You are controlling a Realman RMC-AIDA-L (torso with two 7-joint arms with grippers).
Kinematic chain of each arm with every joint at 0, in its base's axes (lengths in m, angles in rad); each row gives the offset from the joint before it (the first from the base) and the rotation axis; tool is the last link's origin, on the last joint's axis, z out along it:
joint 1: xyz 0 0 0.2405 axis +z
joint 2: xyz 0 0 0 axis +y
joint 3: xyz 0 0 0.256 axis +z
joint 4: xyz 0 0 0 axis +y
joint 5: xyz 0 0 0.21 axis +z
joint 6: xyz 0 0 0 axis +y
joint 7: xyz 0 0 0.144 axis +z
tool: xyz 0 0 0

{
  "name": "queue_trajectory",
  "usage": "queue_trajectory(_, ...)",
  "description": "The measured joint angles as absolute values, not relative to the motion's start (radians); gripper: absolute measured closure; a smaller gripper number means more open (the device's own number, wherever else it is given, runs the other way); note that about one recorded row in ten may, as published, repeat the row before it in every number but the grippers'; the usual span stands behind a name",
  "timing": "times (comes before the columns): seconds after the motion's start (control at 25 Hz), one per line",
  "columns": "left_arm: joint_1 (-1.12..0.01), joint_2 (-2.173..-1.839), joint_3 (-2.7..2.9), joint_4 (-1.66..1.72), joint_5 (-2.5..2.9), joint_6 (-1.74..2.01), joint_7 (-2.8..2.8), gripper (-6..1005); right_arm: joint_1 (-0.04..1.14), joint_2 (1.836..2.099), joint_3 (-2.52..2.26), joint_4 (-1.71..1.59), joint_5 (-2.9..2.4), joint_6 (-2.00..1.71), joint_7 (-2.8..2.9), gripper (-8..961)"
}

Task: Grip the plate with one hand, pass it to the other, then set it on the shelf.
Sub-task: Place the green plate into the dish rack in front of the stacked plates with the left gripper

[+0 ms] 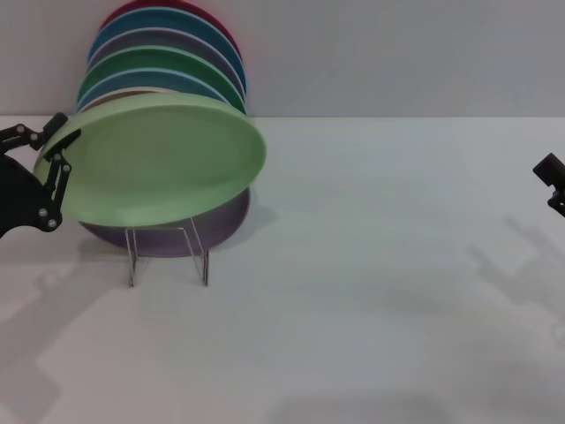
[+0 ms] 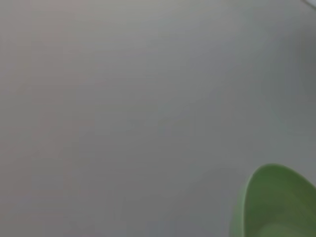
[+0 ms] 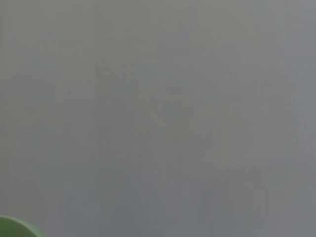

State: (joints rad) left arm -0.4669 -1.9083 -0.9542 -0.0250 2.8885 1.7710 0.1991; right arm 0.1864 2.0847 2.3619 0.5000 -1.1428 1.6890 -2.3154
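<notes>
The pale mint-green plate (image 1: 154,159) stands tilted at the front of the row of plates on the shelf (image 1: 168,254), raised a little above the purple plate (image 1: 177,234) behind it. My left gripper (image 1: 62,134) is at the plate's left rim, its black fingers (image 1: 55,177) closed over the edge. A part of the plate also shows in the left wrist view (image 2: 276,205) and a sliver in the right wrist view (image 3: 15,228). My right gripper (image 1: 552,181) is far off at the right edge, only partly in view.
Several coloured plates (image 1: 163,53) stand stacked behind the pale one, close to the back wall. The white table (image 1: 371,291) stretches to the right and front of the rack.
</notes>
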Motion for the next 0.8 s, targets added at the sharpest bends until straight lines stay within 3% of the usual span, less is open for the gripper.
queue_trajectory(0.56, -0.46, -1.912, -0.951, -0.009, 2.889, 1.765, 0.201, 870, 0.195, 2.084, 2.348, 0.495, -1.14, 1.694, -2.314, 140)
queue_trajectory(0.8, -0.464, -1.935, -0.982, -0.018, 2.883, 1.714, 0.198, 865, 0.195, 2.083, 2.348, 0.495, -1.139, 1.7, -2.308, 143)
